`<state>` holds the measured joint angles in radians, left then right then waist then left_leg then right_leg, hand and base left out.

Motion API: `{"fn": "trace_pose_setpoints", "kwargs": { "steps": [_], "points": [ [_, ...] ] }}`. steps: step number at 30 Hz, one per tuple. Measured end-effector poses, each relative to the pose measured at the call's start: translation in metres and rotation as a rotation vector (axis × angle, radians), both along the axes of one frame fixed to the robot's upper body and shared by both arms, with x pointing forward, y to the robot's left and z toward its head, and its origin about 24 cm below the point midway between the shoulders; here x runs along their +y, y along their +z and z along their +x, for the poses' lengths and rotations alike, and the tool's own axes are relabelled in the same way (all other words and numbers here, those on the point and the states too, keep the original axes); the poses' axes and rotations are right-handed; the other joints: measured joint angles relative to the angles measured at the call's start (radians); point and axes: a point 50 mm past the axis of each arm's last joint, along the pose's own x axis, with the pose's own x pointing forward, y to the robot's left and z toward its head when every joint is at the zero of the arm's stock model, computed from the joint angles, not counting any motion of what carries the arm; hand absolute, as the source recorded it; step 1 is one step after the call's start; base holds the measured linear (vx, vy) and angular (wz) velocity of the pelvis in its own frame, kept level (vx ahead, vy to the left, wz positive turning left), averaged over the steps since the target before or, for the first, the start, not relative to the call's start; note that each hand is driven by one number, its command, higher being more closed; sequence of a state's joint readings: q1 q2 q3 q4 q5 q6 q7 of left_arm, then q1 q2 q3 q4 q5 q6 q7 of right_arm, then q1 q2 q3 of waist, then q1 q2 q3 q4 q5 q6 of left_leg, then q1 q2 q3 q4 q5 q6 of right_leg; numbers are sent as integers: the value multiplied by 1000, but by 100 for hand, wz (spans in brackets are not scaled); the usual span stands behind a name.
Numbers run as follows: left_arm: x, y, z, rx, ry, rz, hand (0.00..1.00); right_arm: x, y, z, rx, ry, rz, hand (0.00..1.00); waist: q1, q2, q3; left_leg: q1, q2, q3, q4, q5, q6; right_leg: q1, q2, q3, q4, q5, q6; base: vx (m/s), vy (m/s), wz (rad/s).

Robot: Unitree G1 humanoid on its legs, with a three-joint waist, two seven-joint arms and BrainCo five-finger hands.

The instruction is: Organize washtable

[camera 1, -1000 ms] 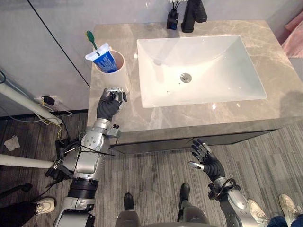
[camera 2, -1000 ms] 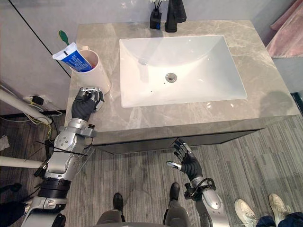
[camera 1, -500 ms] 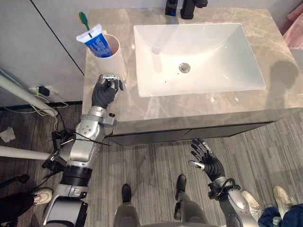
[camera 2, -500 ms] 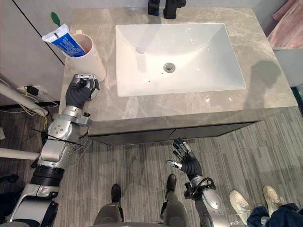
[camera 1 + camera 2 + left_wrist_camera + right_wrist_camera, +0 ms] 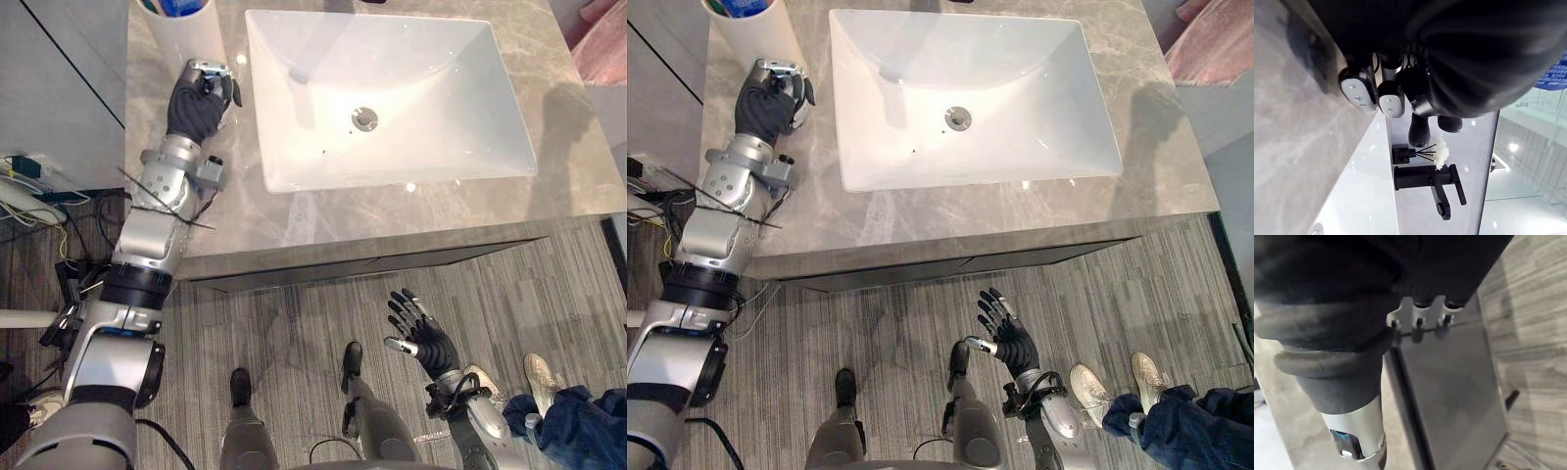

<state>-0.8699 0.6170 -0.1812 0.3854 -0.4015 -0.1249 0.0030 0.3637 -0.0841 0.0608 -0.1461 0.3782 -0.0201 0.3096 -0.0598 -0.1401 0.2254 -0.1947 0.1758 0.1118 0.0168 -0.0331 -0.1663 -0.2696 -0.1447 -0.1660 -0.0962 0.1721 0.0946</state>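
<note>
One marble counter (image 5: 323, 211), one sink (image 5: 441, 108), one cup (image 5: 184, 34), one black faucet (image 5: 1425, 179), one reed diffuser (image 5: 1403, 153).

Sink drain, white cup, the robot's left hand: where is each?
drain (image 5: 364, 118): left eye view, its metal centre.
white cup (image 5: 186, 34): left eye view, its side wall.
left hand (image 5: 196, 106): left eye view, its dark back.
</note>
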Motion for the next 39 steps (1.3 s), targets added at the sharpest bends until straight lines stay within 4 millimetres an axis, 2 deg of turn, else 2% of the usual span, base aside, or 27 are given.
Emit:
{"fn": "trace_pose_setpoints", "kwargs": {
  "steps": [3, 6, 13, 20, 24, 30, 37, 39],
  "points": [
    [7, 6, 2, 2, 30, 22, 100, -1, -1, -2, 6, -7, 2, 0, -13, -1, 6, -4, 0, 1, 11, -9, 9, 0, -1, 2, -1, 0, 0, -6, 1, 1],
    [9, 8, 2, -1, 37, 26, 100, -3, -5, -9, 29, -14, 1, 0, -13, 1, 15, -13, 1, 1, 36, -21, 8, 0, -1, 6, -1, 0, 0, -21, 1, -4],
    [7, 26, 4, -31, 51, 100, 100, -5, -6, -17, 42, -28, -2, 0, -21, 12, 37, -41, 2, -4, 55, -23, 6, -17, 0, 5, -1, 0, -1, -26, -8, 0],
    [1, 61, 5, -94, 60, 198, 100, -7, -9, -23, 61, -40, -1, 0, -38, 19, 41, -59, 1, -6, 55, -23, 6, -36, 0, 4, -1, 1, -1, 0, 0, 0],
    [1, 71, 8, -99, 77, 201, 100, -8, -10, -25, 68, -45, 0, 0, -43, 22, 43, -59, 1, -5, 56, -23, 6, -37, 0, 6, -1, 1, -1, 3, -5, -1],
    [9, 80, 9, -100, 117, 224, 100, -8, -10, -26, 69, -46, 4, 0, -49, 24, 44, -73, 1, -1, 61, -23, 6, -51, 0, 10, -1, 6, -8, -6, -5, -1],
    [20, 77, 9, -80, 153, 227, 100, -8, -11, -26, 73, -50, 18, 0, -62, 31, 49, -72, 1, 1, 70, -23, 6, -48, 0, 15, -1, 10, -9, -6, -4, -1],
    [20, 71, 9, -69, 146, 231, 100, -7, -11, -26, 73, -50, 18, 0, -61, 31, 49, -69, 1, 1, 72, -23, 6, -45, 0, 15, -1, 10, -8, 0, 0, 0]
  ]
}}
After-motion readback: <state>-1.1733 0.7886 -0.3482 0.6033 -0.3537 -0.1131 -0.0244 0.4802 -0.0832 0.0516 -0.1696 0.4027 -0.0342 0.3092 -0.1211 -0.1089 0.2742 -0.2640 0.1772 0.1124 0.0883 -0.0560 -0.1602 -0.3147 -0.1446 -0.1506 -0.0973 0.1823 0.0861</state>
